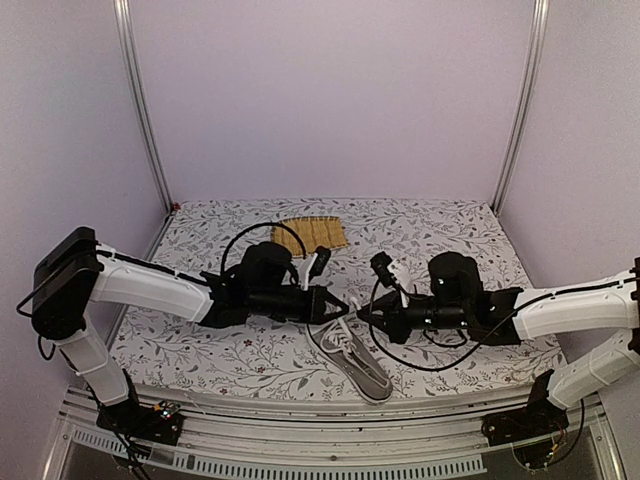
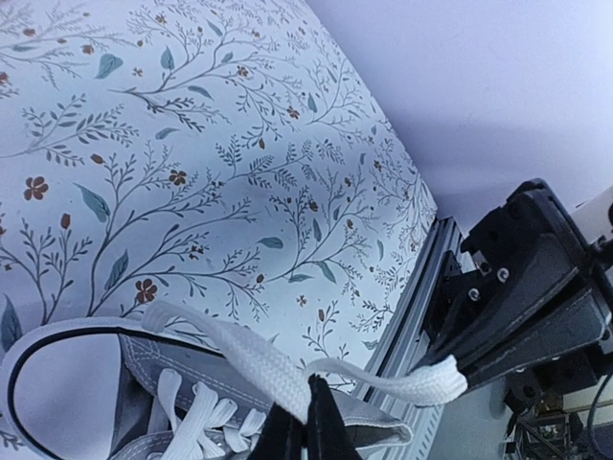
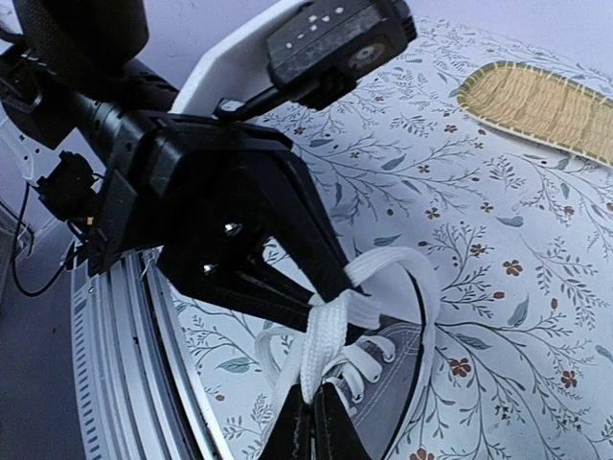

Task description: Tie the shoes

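Note:
The small grey sneaker (image 1: 352, 362) with white laces lies near the table's front edge, between my two arms. My left gripper (image 1: 343, 305) and right gripper (image 1: 363, 313) meet tip to tip just above its toe end. In the left wrist view my left gripper (image 2: 308, 388) is shut on a white lace (image 2: 239, 359) above the grey canvas (image 2: 182, 369). The lace runs on to the right gripper's black fingers (image 2: 479, 359). In the right wrist view my right gripper (image 3: 312, 398) is shut on a lace strand (image 3: 324, 340) that crosses the lace loop held by the left fingers (image 3: 306, 254) over the shoe (image 3: 393, 388).
A yellow woven bamboo mat (image 1: 311, 233) lies at the back of the floral tablecloth (image 1: 220, 350); it also shows in the right wrist view (image 3: 536, 101). The table's metal front rail (image 2: 412, 316) runs just beyond the shoe. Black cables loop around both wrists.

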You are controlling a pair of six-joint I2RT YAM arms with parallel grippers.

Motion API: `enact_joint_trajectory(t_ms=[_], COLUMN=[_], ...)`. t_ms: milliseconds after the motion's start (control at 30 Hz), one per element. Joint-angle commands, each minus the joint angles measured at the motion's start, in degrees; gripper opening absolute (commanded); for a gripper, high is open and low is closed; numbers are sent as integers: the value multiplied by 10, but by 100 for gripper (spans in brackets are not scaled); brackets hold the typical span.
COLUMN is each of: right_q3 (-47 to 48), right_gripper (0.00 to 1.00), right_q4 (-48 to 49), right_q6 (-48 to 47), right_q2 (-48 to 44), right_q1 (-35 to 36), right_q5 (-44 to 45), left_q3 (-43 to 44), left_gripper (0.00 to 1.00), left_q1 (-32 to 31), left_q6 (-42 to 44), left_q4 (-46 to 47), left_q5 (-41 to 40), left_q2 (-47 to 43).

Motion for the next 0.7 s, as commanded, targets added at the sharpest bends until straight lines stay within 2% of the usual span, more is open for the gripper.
enact_joint_trajectory(t_ms=[0,100,333,667], right_q3=[-17,-17,22,73], right_gripper=[2,2,2,2], right_q4=[19,49,55,43], right_q6=[31,38,31,32], right_q2=[-7,8,80,159], right_q1=[1,13,55,87], right_q5=[-92,-103,-62,125], left_q3=[-17,-26,-31,-28], left_gripper=[0,0,0,0], left_q1=[10,10,10,11], left_q6=[9,-4,-28,-35], left_q4=[30,45,58,50], left_q5=[12,11,7,3], left_q2=[-14,-16,-14,-11])
